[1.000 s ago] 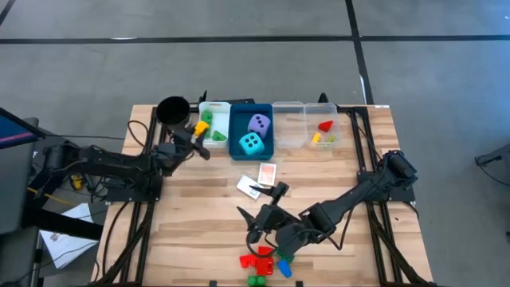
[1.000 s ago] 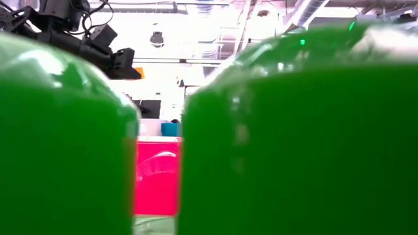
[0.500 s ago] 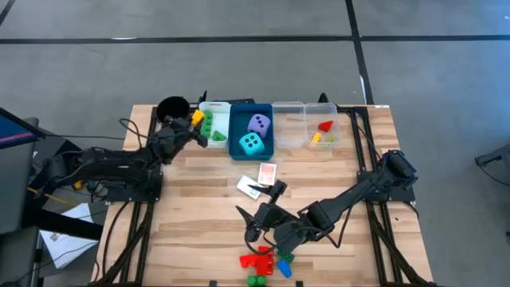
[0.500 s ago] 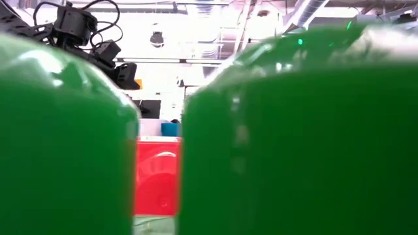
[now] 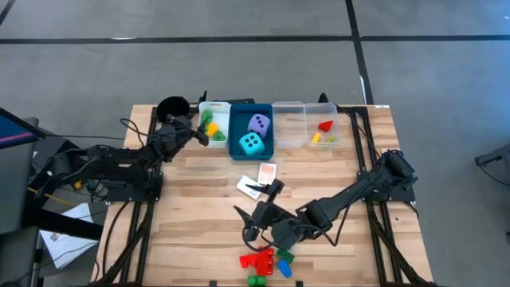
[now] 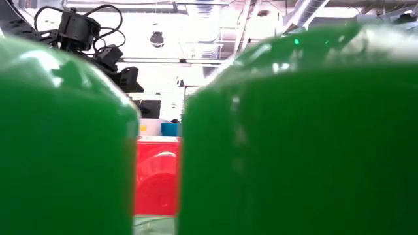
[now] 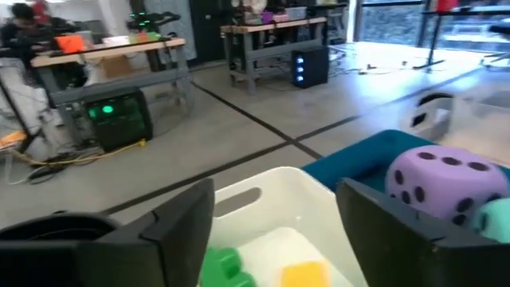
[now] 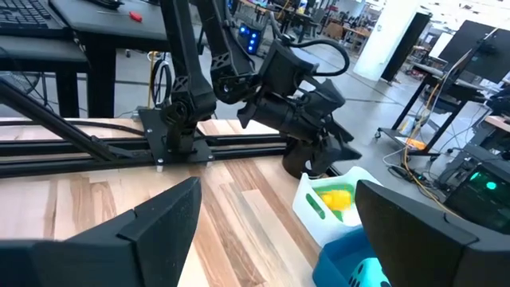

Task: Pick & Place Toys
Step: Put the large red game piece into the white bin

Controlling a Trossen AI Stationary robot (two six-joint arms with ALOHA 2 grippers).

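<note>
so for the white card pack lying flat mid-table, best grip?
Take the white card pack from straight above, fingers across its short width. It lies flat with bare wood on one long side; the red-backed pack sits close to the other. The right gripper is nearest.

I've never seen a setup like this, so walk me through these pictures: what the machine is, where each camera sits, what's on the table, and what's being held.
Two dark robot arms work at a wooden table. The overhead picture shows everything. The table-level picture is mostly blocked by green bricks right at the lens. The other two come from cameras on the arms' wrists.

The left gripper hovers open over the white tray, where a yellow brick and green brick lie; it holds nothing. The blue tray holds the lavender die and cyan die.

The right gripper is open and empty, near the loose bricks and two card packs.
</note>
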